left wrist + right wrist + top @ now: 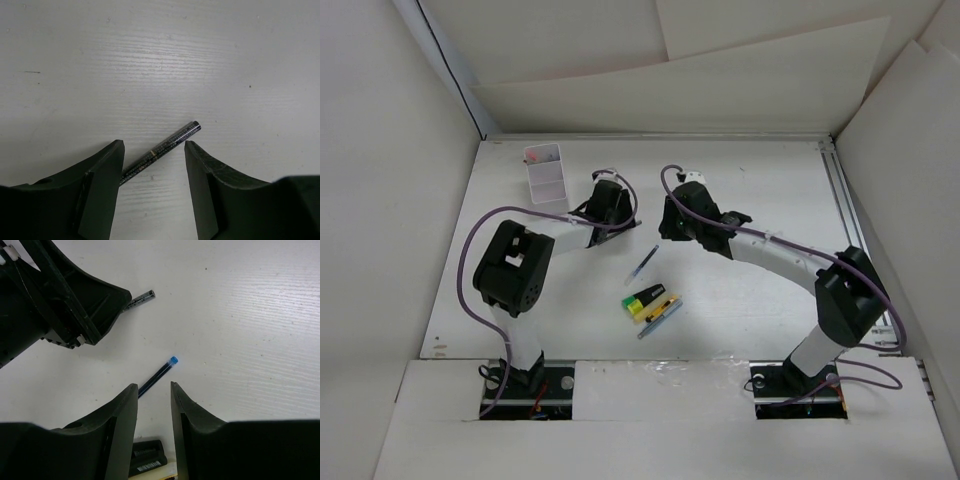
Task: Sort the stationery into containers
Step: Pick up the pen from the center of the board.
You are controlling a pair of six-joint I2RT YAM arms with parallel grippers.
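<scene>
From above I see the white box (545, 172) upper left, a yellow-green highlighter (646, 298) mid-frame. Left wrist: left claw (154, 150) spread, holding nothing, thin dark pen (167, 143) lying between. Right wrist: right claw (154, 387) spread too, blue-tipped pen (160, 371) mid-frame.

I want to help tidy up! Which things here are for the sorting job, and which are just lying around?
For the job: white box, dark pen, blue-tipped pen, yellow-green highlighter, grey pen beside it.

Just lying about: purple cables, white boards around the table.
</scene>
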